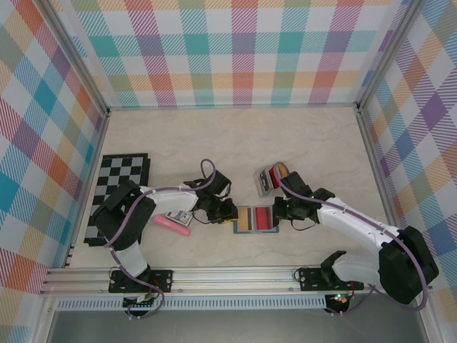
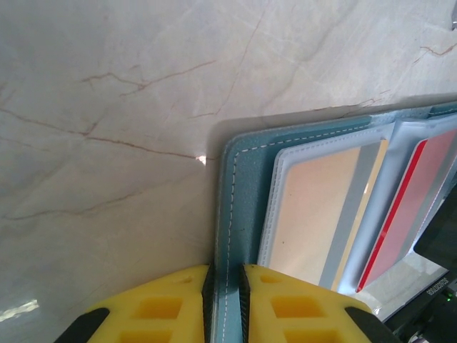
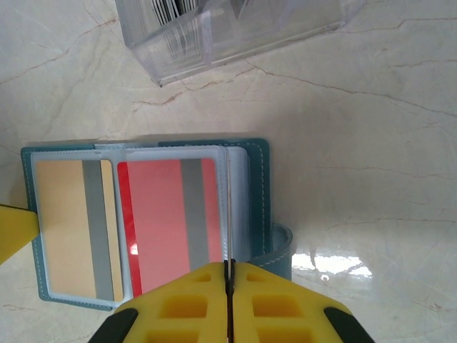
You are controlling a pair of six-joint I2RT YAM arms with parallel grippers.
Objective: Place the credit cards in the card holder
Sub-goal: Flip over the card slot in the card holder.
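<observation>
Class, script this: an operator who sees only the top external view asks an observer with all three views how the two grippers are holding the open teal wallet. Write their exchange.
Operator: Is the left gripper really on the small teal fold-over card holder?
Observer: Yes. In the left wrist view its yellow fingers pinch the holder's white-stitched cover edge.
Operator: And the right gripper?
Observer: It is shut on what looks like a thin clear sleeve page, seen edge-on just right of the red plastic card.
Operator: Any detail on the cards?
Observer: The red card and the tan-gold plastic card each show a grey stripe through their clear sleeves.
</observation>
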